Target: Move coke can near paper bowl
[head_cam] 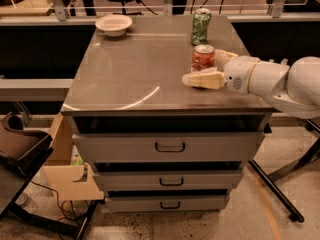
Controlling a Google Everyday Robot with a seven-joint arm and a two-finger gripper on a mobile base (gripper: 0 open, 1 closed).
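End effector (204,69) beside coke can (203,57) (paper bowl (114,24) well apart).

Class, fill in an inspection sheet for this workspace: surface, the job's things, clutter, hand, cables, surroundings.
Surface: grey, glossy cabinet top.
Job's things: coke can upright near the right edge; paper bowl at the far left corner, well apart from it.
Clutter: green can upright behind the coke can.
Hand: hand open at the coke can, one finger in front, one behind; contact cannot be told.
Cables: thin dark cables on the floor, lower left.
Surroundings: three drawers below; cardboard box at the cabinet's left.
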